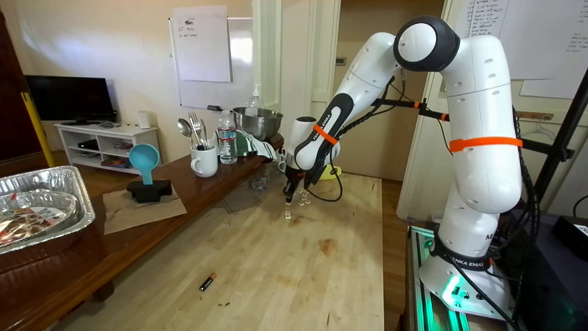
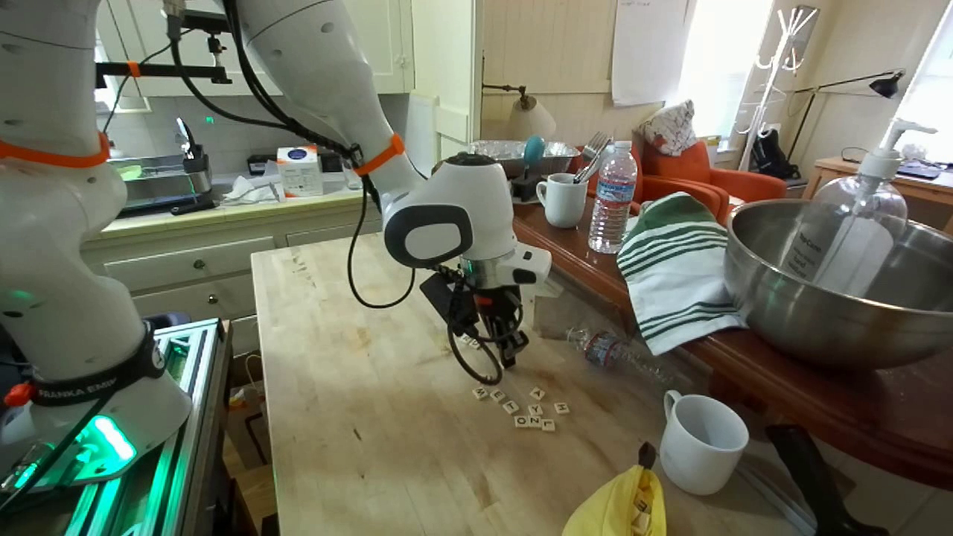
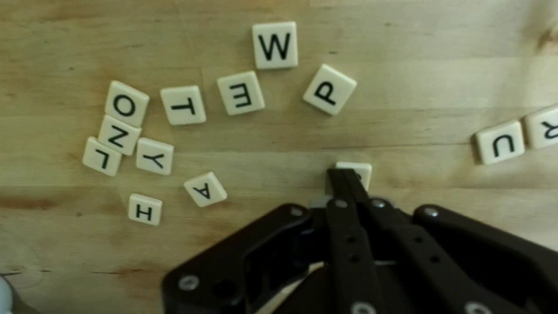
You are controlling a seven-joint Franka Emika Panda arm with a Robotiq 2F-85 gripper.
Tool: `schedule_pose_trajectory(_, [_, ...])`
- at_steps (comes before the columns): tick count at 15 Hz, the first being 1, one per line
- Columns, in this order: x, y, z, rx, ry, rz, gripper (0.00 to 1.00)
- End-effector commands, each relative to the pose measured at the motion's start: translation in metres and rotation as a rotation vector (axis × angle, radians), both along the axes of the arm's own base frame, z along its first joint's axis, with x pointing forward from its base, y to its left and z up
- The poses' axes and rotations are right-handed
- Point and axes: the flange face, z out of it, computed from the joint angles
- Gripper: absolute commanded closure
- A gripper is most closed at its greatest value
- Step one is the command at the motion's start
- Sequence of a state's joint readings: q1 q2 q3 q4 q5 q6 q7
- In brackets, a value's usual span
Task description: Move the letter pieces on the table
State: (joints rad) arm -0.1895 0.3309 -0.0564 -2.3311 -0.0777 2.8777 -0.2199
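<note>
so, the black two-fingered gripper (image 3: 343, 173) stands narrow, its fingers pressed together and pointing down toward the large table of pale grained planks (image 1: 330, 285). a square cream letter tile (image 3: 365, 171) lies on it, partly covered by the fingertips in the wrist view; whether they touch it i cannot tell. more square cream tiles with black letters lie around: above the gripper the p tile (image 3: 330, 90), then, above and left of the gripper, the e tile (image 3: 240, 93) and the w tile (image 3: 275, 45); left of the gripper the a tile (image 3: 205, 189). right of the gripper sits the u tile (image 3: 500, 142), just beside the r tile (image 3: 545, 127). farther left of the gripper come the t tile (image 3: 183, 105), the y tile (image 3: 154, 156) and the h tile (image 3: 145, 209), and beyond those the o tile (image 3: 127, 104) and the l tile (image 3: 102, 156), with a tile reading n or z (image 3: 120, 134) between them. farther from the gripper, in an exterior view, a clear plastic bottle (image 2: 601, 348) lies on its side, and a white ceramic mug (image 2: 697, 454) stands upright near a yellow banana-shaped pouch (image 2: 607, 510). a small black-and-copper battery (image 1: 207, 282) lies well apart from the gripper. past the gripper runs a glossy dark-brown wooden counter (image 2: 811, 406) bearing a wide stainless-steel bowl (image 2: 774, 320). farthest from the gripper stands an orange-red armchair (image 2: 692, 173).
</note>
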Motion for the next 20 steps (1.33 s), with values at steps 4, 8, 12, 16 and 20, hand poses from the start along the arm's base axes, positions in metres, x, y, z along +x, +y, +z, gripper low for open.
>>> schedule_pose_trajectory(4, [-0.010,0.029,-0.012,0.019,0.050,0.148,1.00])
schedule_pose_trajectory(8, [-0.014,0.037,-0.012,0.022,0.058,0.219,1.00])
schedule_pose_trajectory(12, [-0.020,0.041,-0.011,0.030,0.060,0.266,1.00])
schedule_pose_trajectory(16, [-0.023,0.041,-0.011,0.031,0.060,0.300,1.00])
schedule_pose_trajectory(20, [-0.025,0.040,-0.011,0.029,0.060,0.333,1.00])
